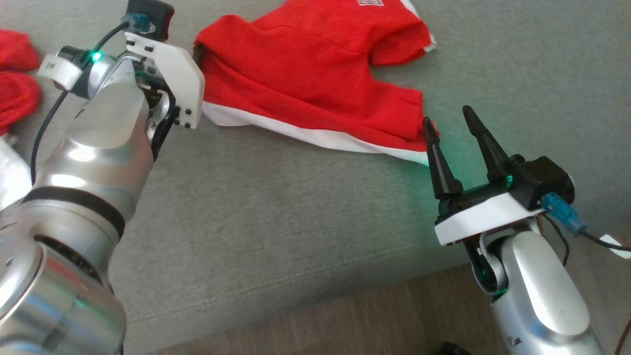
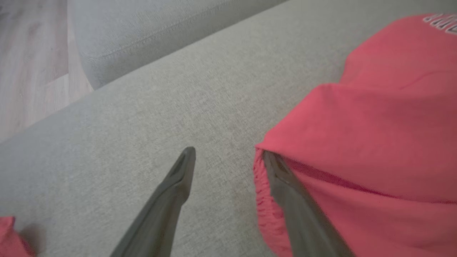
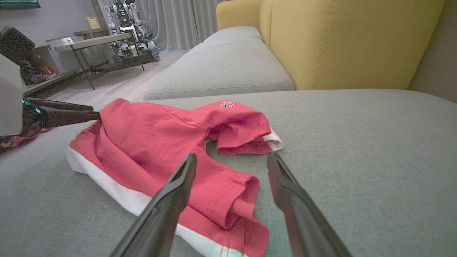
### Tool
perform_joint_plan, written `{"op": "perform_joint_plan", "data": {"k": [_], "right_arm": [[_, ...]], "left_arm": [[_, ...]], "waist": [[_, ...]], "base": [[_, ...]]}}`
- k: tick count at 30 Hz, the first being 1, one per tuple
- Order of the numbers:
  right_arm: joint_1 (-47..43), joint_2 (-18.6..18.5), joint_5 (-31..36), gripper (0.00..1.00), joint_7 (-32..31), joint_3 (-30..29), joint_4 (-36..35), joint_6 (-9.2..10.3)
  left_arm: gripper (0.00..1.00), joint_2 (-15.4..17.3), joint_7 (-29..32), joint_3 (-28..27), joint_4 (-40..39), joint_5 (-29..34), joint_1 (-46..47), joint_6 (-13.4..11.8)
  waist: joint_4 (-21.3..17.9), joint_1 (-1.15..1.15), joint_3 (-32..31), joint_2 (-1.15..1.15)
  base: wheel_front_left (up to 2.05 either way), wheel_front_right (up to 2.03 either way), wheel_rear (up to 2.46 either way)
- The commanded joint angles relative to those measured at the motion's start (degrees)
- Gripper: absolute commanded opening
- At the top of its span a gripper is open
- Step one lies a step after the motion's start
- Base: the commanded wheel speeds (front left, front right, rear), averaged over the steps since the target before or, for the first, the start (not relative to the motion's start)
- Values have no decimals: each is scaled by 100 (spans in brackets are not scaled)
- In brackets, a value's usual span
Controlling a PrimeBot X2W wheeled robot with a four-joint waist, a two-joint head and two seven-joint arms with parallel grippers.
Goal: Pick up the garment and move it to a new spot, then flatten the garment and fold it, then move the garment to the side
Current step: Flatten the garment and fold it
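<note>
1. So, starting at the far left: a bit of other red cloth (image 1: 17, 93) sits at the edge of the grey sofa cushion (image 1: 276, 207), well apart from the garment.
2. Next over, the left gripper (image 2: 227, 151) is right at the garment's left edge. Its fingers are spread wide and grasping nothing. In the left wrist view one finger is touching the gathered hem or tucked just under it, and the other is over bare cushion.
3. In the middle is the red garment (image 1: 305, 64) with its white trim, lying on the cushion. It's rumpled, with ridges across the body and one end bunched up on itself, so definitely not flat and not folded.
4. On the right, the right gripper (image 1: 447, 116) hangs by the garment's near right corner, fingers apart and empty, one tip just beside the white trim.
5. Progress-wise, I'd say it's early. I can't tell whether this is the new spot or not. Flattening looks like the job at hand, with both arms set up at opposite ends. Folding and shifting it to the side aren't done.
</note>
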State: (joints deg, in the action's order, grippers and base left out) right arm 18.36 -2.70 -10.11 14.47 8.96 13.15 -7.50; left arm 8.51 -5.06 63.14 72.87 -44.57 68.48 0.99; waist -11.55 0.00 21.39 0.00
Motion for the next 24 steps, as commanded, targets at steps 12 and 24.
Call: {"op": "perform_joint_plan", "data": {"k": [12,24], "right_arm": [[-206,-18,310,100,52,-281,11,1],[-910,-18,328,100,52,-741,186,1]], "left_arm": [[100,175,-952,-637,-383,-421,-188,-117],[100,714,-993,-3013,-4732,895,-3218,-985]], "waist": [[958,0,-770,0],[1452,0,-1465,0]], "base": [[0,0,0],[0,0,0]]}}
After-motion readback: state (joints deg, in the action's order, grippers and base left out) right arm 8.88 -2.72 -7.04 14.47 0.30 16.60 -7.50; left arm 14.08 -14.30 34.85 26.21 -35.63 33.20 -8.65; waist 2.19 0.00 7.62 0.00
